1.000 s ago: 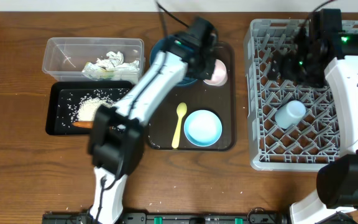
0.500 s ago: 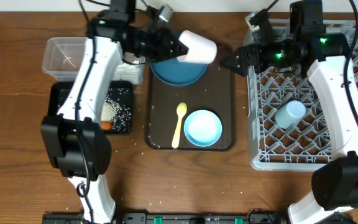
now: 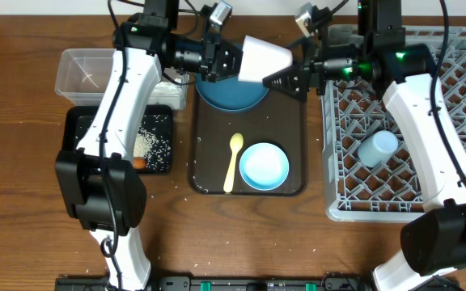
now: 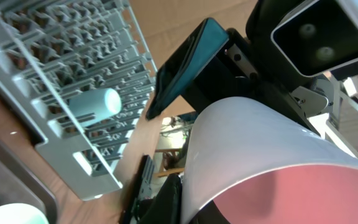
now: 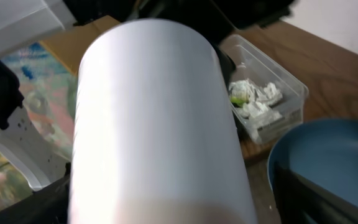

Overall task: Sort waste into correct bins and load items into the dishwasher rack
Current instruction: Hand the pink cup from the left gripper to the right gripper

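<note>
My left gripper (image 3: 230, 61) is shut on the pink cup (image 3: 264, 58), white outside and pink inside, and holds it on its side above the dark blue bowl (image 3: 231, 94). My right gripper (image 3: 285, 79) is open, its fingers at the cup's far end. In the right wrist view the cup (image 5: 154, 124) fills the space between the fingers (image 5: 166, 208). In the left wrist view the cup (image 4: 260, 155) sits against the jaw (image 4: 173, 199). The grey dishwasher rack (image 3: 435, 186) holds the light blue cup (image 3: 377, 148). The light blue bowl (image 3: 264, 166) and yellow spoon (image 3: 233, 162) lie on the brown tray.
The clear tub (image 3: 87, 69) at back left holds crumpled wrappers and a green packet (image 5: 253, 96). The black tray (image 3: 78, 162) in front of it holds rice (image 3: 148, 144) and a carrot piece (image 3: 139, 162). The brown serving tray (image 3: 294, 129) lies between them and the rack.
My left arm lifted the pink cup off the brown tray and swung it up over the blue bowl. My right gripper moved left from the rack to the cup.
</note>
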{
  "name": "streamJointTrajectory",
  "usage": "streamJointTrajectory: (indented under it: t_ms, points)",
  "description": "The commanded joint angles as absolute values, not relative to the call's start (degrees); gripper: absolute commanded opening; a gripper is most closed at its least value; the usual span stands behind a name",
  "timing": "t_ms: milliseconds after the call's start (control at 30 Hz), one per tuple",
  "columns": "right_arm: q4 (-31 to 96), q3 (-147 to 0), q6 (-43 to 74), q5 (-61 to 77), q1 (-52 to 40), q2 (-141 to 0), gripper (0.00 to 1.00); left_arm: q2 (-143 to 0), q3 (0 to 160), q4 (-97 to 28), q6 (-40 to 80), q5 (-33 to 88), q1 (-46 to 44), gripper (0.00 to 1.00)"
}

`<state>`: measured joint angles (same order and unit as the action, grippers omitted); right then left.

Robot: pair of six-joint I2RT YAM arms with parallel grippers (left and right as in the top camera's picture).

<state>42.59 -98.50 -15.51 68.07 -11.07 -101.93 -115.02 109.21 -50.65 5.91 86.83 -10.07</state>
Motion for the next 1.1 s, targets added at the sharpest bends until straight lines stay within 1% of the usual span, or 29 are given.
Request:
streamJointTrajectory:
  t_ms: [0,167,300,400,500,567,667,733,800,867,1000,1033,1067]
  points:
    - [41.9,-98.3,-15.9,70.5,-11.3,-100.8,0.88,-114.7,109.7,-50.8,4.9,89.1,-10.1,0.06]
    - [41.8,-98.3,-15.9,71.0,-11.3,-100.8,0.76,-114.7,109.6,-50.7,4.9,89.1,-10.1,0.06]
    - [40.3,-98.3,-15.9,73.1,-11.3,-100.8,0.73,-114.7,109.6,-50.8,4.7,89.1,-10.1,0.06]
    - [38.9,-98.3,-15.9,74.3,-11.3,-100.8,0.69,-114.7,109.6,-50.8,4.7,89.1,-10.1,0.06]
    - [38.7,-98.3,-15.9,74.4,-11.3,-100.8,0.62,-114.7,109.6,-50.7,4.7,89.1,-10.1,0.06]
    - [38.8,-98.3,-15.9,74.4,-11.3,-100.8,0.56,-114.7,109.6,-50.8,4.7,89.1,-10.1,0.07]
    - [38.8,-98.3,-15.9,74.4,-11.3,-100.8,0.54,-114.7,109.6,-50.7,4.7,89.1,-10.1,0.17]
    - [38.8,-98.3,-15.8,74.4,-11.2,-100.7,0.53,-114.7,109.6,-50.7,4.7,89.1,-10.1,0.29]
    - [38.8,-98.3,-14.2,73.3,-10.7,-100.7,0.53,-114.7,109.6,-50.8,4.7,88.9,-10.1,0.35]
    - [39.4,-98.3,-13.5,71.7,-9.8,-100.6,0.54,-114.7,109.6,-50.8,4.7,87.6,-10.1,0.39]
    - [42.5,-98.3,-11.7,65.5,-6.4,-99.5,0.55,-114.7,109.6,-50.8,4.7,83.3,-10.1,0.40]
    - [43.7,-98.3,-10.6,62.6,-5.3,-98.9,0.57,-114.7,109.6,-50.8,4.7,81.7,-10.1,0.40]
    - [45.0,-98.3,-9.6,59.7,-4.4,-98.3,0.59,-114.7,109.6,-50.8,4.7,80.1,-10.1,0.43]
